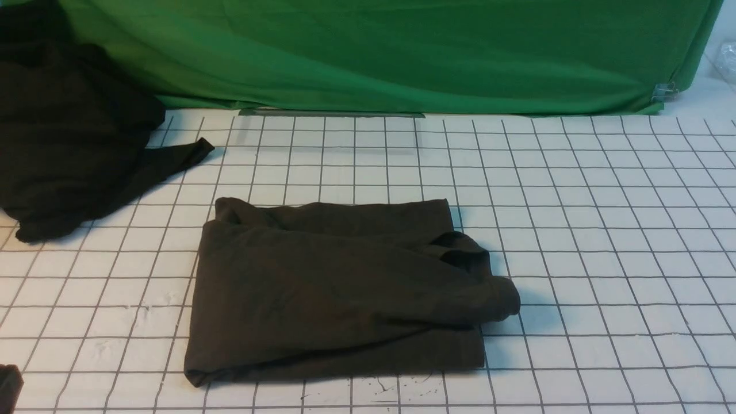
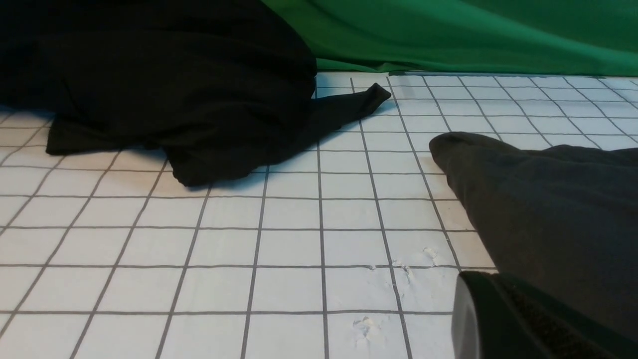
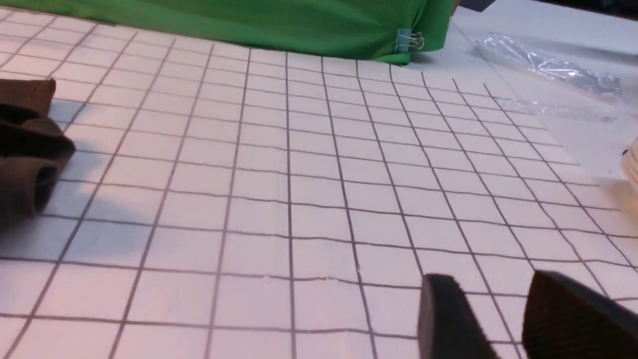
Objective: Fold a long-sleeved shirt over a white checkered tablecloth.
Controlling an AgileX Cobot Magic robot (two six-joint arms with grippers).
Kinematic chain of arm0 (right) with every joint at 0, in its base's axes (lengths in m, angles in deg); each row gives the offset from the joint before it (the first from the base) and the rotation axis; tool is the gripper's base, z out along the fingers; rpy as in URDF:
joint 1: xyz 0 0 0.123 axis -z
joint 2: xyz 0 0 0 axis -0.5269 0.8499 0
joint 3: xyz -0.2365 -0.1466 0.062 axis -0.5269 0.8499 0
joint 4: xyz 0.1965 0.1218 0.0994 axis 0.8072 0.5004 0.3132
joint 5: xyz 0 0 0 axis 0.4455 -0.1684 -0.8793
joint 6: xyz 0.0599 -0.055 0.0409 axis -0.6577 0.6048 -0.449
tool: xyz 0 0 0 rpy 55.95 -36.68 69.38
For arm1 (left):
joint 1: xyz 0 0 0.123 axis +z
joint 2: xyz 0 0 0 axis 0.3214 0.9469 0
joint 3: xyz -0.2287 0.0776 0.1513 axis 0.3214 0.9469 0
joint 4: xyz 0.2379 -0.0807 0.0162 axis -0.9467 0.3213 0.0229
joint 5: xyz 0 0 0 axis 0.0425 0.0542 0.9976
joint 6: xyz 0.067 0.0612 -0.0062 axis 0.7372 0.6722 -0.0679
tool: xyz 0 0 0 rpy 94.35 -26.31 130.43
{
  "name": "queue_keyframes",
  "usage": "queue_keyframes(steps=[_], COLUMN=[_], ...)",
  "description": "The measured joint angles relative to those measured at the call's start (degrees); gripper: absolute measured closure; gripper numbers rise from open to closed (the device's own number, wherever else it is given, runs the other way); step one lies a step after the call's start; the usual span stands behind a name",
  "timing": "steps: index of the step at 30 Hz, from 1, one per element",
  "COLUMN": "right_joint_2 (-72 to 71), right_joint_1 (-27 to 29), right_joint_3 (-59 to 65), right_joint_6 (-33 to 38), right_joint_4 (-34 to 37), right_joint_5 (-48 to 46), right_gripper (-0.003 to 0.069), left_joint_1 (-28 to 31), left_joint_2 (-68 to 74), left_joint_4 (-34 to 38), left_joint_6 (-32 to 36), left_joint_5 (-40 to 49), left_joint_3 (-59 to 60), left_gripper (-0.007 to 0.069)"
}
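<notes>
The left gripper (image 2: 491, 276) has dark, nearly black fingers with rounded tips; a smooth grey outer flank borders a dark face with a finely textured, dotted grain. The right gripper (image 3: 491, 279) shows two matt black fingers, blunt-ended and thick, one with a slanting edge, their finer surface detail blurred.

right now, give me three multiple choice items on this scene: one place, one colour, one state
1. Where is the shapeless black heap?
a) right of the shirt
b) left of the shirt
c) on top of the shirt

2. What colour is the backdrop cloth?
a) green
b) red
c) yellow

3. How does the shirt lie?
a) spread out flat
b) hanging up
c) partly folded

1 b: the heap sits left of the shirt in the front view.
2 a: the backdrop cloth is plain green.
3 c: layers overlap, one end poking out past the right edge.
</notes>
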Motion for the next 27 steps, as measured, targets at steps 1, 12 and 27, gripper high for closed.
queue_keyframes(steps=[1,12,27], right_joint_2=[0.00,0.00,0.00], right_joint_1=[-0.37,-0.60,-0.60], right_joint_3=[0.00,0.00,0.00], right_joint_6=[-1.50,-3.80,-3.92], right_joint_4=[0.06,0.12,0.12], right_joint_5=[-0.04,-0.04,-0.04], right_gripper=[0.0424,0.0420,0.0418], left_joint_1=[0.00,0.00,0.00], left_joint_2=[0.00,0.00,0.00], left_joint_4=[0.00,0.18,0.18], left_joint_6=[0.00,0.00,-0.10], left_joint_5=[0.00,0.00,0.00], left_joint_3=[0.00,0.00,0.00], left_gripper=[0.0621,0.0621,0.0621])
